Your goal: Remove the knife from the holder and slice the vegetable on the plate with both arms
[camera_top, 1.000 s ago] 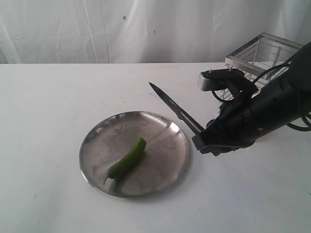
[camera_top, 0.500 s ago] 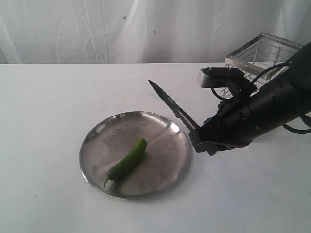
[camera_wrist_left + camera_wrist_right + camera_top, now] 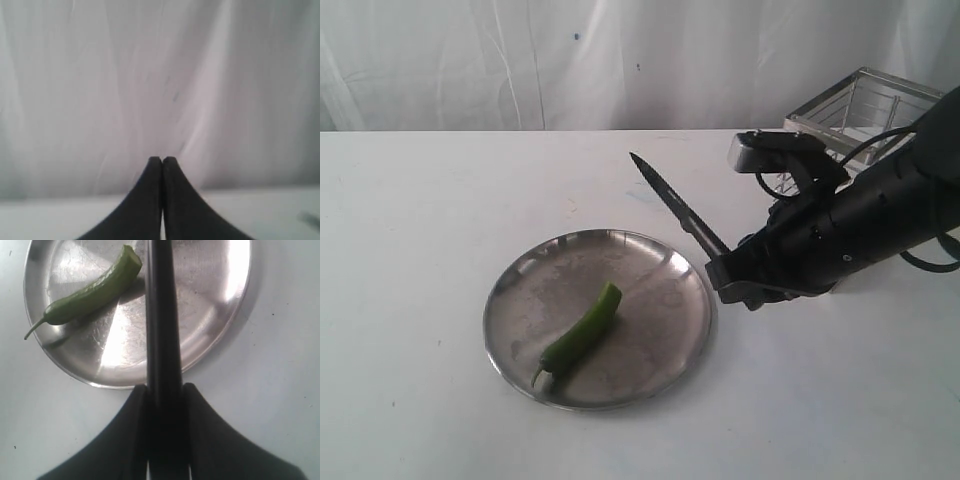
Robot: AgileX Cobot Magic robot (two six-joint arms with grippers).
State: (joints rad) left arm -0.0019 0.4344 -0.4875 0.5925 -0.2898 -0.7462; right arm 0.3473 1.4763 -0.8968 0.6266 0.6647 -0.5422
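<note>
Soft, even white light fills the room; the backdrop curtain is nearly washed out; shadows on the table are faint, with a pale one beside the plate; the plate's steel shows bright glare patches in the right wrist view; the left wrist view is hazy and soft; its left gripper fingers are dark, blurred shapes.

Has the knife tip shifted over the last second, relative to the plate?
Yes. In the exterior view the knife tip has risen away from the plate rim, its blade tilting more steeply, clamped in the right gripper.
</note>
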